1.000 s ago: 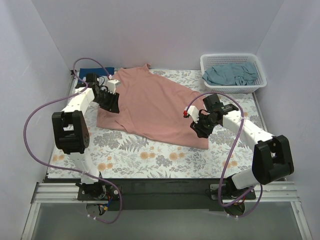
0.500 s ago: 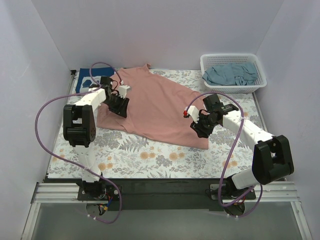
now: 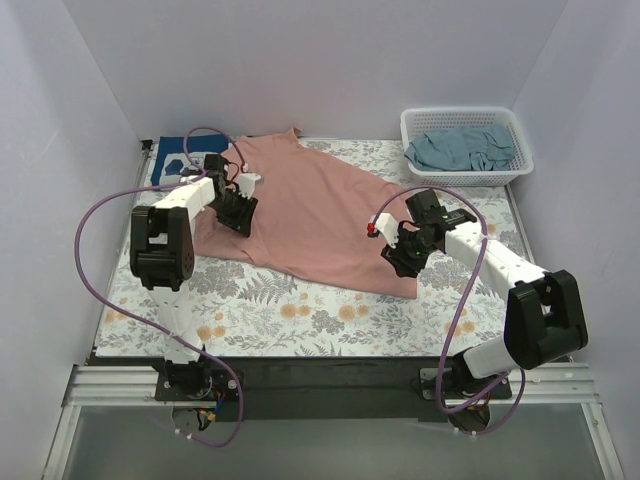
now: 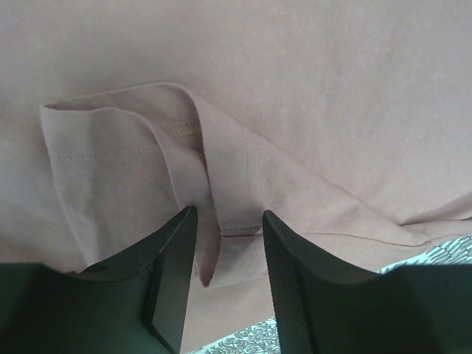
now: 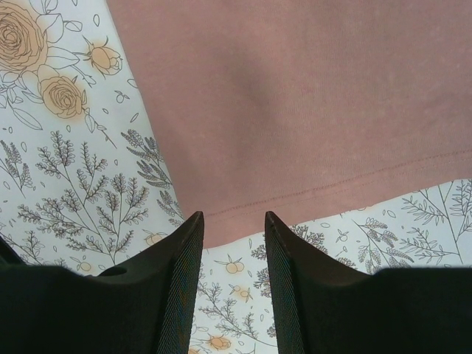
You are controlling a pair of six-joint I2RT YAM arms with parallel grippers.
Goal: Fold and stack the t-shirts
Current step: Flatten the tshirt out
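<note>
The dusty-pink t-shirt (image 3: pixel 310 215) lies spread, plain side up, on the floral table cloth (image 3: pixel 290 315). My left gripper (image 3: pixel 238 212) is open over its left sleeve. In the left wrist view the jaws (image 4: pixel 228 214) straddle a folded sleeve hem (image 4: pixel 221 177) without closing on it. My right gripper (image 3: pixel 400 252) is open over the shirt's right hem. In the right wrist view (image 5: pixel 233 217) the hem edge (image 5: pixel 310 188) lies just beyond the fingertips. The navy t-shirt (image 3: pixel 172 153) lies at the back left, partly behind the left arm. The grey-teal t-shirt (image 3: pixel 460 150) is crumpled in the basket.
The white lattice basket (image 3: pixel 468 178) stands at the back right corner. Purple cables loop off both arms. White walls close the table on three sides. Bare floral cloth runs along the front, between the shirt and the arm bases.
My left gripper has moved right, from the shirt's left edge onto the sleeve, then held nearly still. My right gripper has barely moved. The shirt lies as before.
</note>
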